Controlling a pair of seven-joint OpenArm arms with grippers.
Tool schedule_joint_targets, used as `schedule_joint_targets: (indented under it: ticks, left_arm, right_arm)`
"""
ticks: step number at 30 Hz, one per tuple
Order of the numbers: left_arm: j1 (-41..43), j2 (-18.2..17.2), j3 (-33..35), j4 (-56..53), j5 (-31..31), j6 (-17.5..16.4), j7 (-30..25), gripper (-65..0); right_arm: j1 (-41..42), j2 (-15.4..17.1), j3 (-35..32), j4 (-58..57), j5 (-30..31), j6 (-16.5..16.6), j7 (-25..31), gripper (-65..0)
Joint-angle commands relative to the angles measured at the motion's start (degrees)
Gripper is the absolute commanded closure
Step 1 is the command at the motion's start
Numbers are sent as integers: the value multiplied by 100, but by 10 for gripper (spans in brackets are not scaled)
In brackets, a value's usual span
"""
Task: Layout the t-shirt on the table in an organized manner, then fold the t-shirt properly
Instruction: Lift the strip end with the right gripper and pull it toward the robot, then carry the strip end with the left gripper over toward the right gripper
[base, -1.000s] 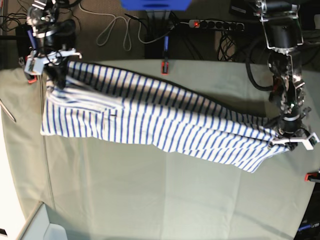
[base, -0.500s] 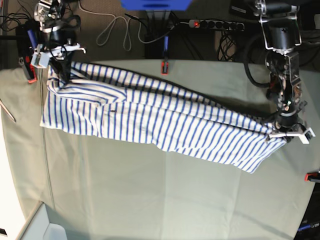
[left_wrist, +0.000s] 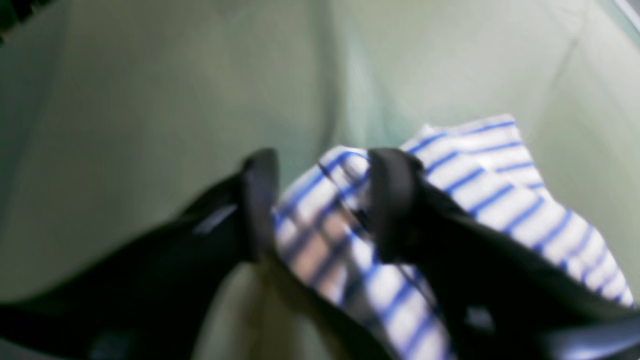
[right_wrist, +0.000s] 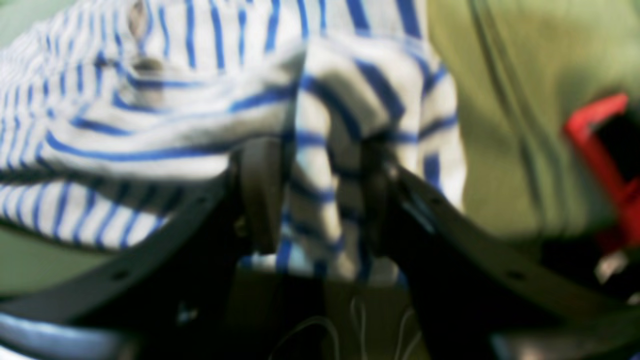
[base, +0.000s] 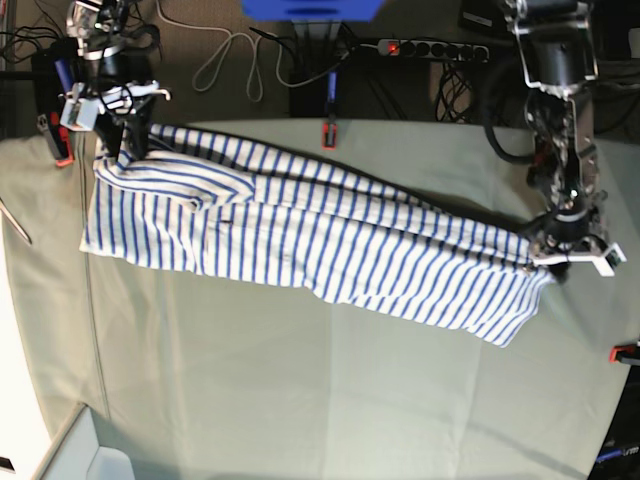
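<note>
Garment: white cotton t-shirt with thin blue stripes (base: 310, 245), stretched across pale grey-green cloth table (base: 300, 400).
Left gripper (left_wrist: 320, 200): fingers apart, shirt corner between them.
Right gripper (right_wrist: 315, 195): fingers apart, bunched fabric between.

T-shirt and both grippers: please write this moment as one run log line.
t-shirt: stretched across table | left gripper: open, shirt edge between jaws | right gripper: open, fabric between jaws | stage: layout
</note>
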Motion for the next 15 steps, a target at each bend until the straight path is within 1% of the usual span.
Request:
schedule_joint_targets:
  ticks: [1, 4, 7, 8, 11, 13, 15]
  left_arm:
    - [16, -89, -24, 276, -32, -30, -175, -364]
    - [201, -115, -24, 759, -295, -30, -175, -371]
    - [130, -124, -24, 821, -295, -30, -175, -374]
    - [-19, -124, -24, 803, -287, -30, -175, -374]
    - [-397, -133, -24, 276, -278, -30, -175, -374]
    - [-731, -256, 20, -217, -287, -30, -167, -375]
    - [-1048, -274, 143, -762, -287, -30, -167, -375]
  right_arm:
    - [-125, 56, 36, 231, 98, 18, 180, -290]
    - [-230, 30, 36, 609, 98, 18, 180, -300]
    - [-221, 21, 45, 759, 98, 18, 180, -299]
    - [-213, 21, 107, 811, 98, 18, 180, -299]
    - [-160, -49, 230, 952, 98, 18, 180, -301]
    - [-72, -49, 195, 1075, 98, 18, 136, -302]
    - [-28, -49, 186, 1145, 80, 18, 136, -302]
